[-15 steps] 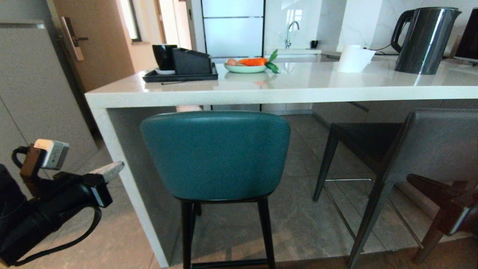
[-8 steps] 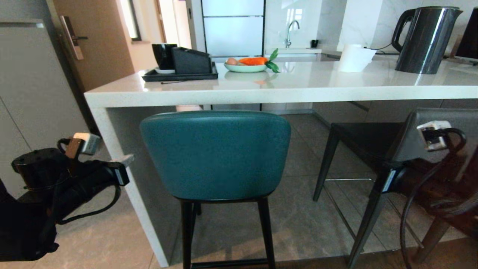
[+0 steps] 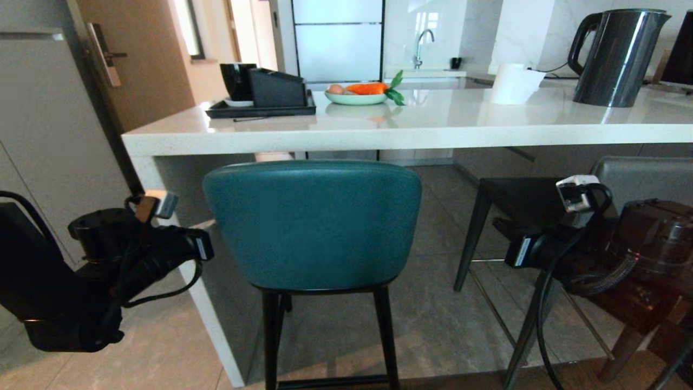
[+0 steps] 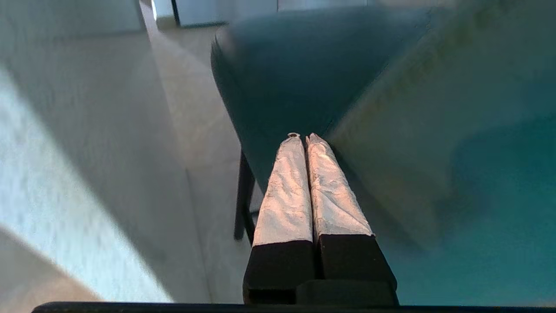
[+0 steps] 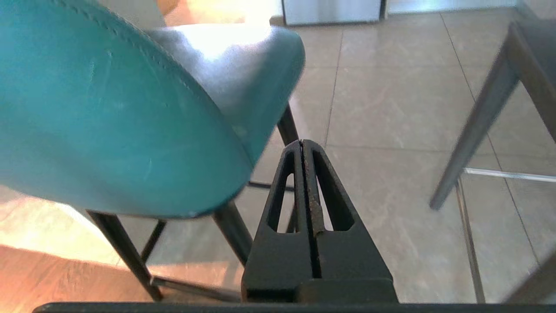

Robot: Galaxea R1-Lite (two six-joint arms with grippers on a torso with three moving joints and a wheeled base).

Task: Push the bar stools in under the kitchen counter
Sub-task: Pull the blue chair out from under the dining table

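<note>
The teal bar stool (image 3: 311,225) stands at the left end of the kitchen counter (image 3: 411,127), its back below the slab's edge. The dark grey bar stool (image 3: 644,176) stands to the right, about as close to the counter. My left gripper (image 3: 208,225) is shut and empty at the left edge of the teal back. In the left wrist view its taped fingertips (image 4: 302,137) lie beside the teal seat (image 4: 304,65). My right gripper (image 3: 509,238) is shut and empty, between the two stools. The right wrist view has it (image 5: 302,143) just right of the teal back (image 5: 108,108).
The white end leg (image 3: 178,238) of the counter stands close to my left arm. On the counter are a black tray (image 3: 260,111), a plate of food (image 3: 357,97), a paper roll (image 3: 511,84) and a kettle (image 3: 617,57). A wooden chair (image 3: 633,330) sits low right.
Both arms have moved inward toward the teal stool; the right arm came into view from the right. Neither stool has moved.
</note>
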